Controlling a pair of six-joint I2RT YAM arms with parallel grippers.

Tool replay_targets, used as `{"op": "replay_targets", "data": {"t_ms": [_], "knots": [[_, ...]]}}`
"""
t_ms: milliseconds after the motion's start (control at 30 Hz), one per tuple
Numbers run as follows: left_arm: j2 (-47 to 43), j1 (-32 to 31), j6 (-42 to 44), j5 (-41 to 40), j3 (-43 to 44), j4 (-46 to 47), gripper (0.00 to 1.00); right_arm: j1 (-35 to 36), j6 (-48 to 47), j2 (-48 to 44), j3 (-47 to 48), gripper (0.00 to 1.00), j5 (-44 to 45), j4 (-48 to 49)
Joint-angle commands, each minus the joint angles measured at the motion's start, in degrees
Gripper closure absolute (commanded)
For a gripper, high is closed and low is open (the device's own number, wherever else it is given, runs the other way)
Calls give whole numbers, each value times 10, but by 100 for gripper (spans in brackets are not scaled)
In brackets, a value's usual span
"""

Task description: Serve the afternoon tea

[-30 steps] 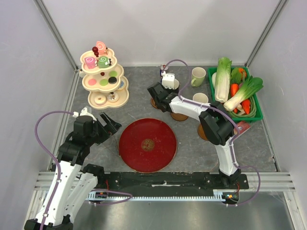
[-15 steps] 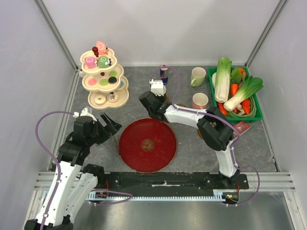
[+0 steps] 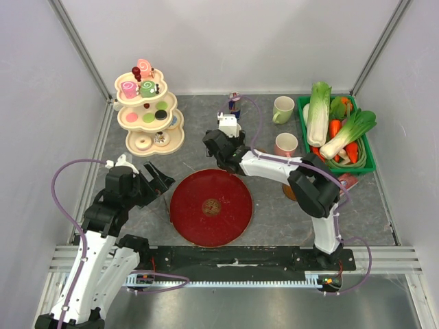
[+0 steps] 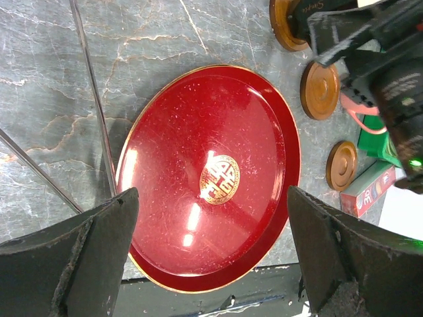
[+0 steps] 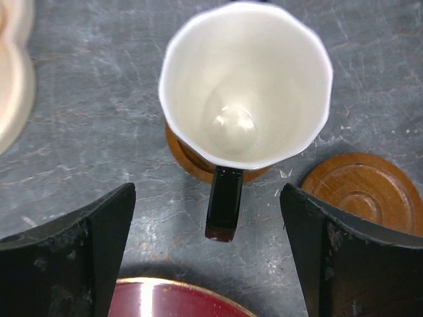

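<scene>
Grey table (image 3: 274, 212) | right gripper (image 5: 208, 257), arm outstretched, jaws apart over black mug (image 5: 244, 86) at 12 o'clock of tray (image 4: 211, 132) | left gripper (image 4: 208, 257) jaws apart, 9 o'clock.

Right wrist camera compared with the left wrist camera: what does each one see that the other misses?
Only the right wrist view shows the black mug's white inside, plus the cream stand's edge. Only the left wrist view shows the whole red plate with its gold emblem, part of the pink mug and the right arm. Both share the black mug on its own coaster, the plate (just its rim from the right wrist), a bare wooden coaster and the grey table.
</scene>
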Motion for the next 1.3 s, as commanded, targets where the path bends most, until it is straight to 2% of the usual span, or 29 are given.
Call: {"op": "replay_targets", "data": {"t_ms": [0,233,367,533,667,867,1100,1200,1267], "knots": [[2,3,21,7,-5,15,1,0,-7,-96,1,2,-26,-5],[4,3,23,21,-16,37,1,-8,-40,-263,-89,2,-19,-97],[12,3,33,37,-29,56,1,-68,-9,-366,-179,2,-68,-164],[19,3,26,54,-46,76,1,-139,-54,-456,-266,2,-115,-175],[19,2,24,50,-50,78,1,-177,-58,-434,-288,2,-175,-180],[30,3,28,31,-46,66,1,-211,-70,-336,-267,2,-167,-144],[31,3,29,21,-45,57,1,-247,-98,-258,-266,9,-188,-74],[32,3,34,7,-34,46,1,-249,-111,-236,-266,19,-202,-31],[32,3,35,7,-28,42,1,-252,-108,-222,-257,39,-199,-17]]}}
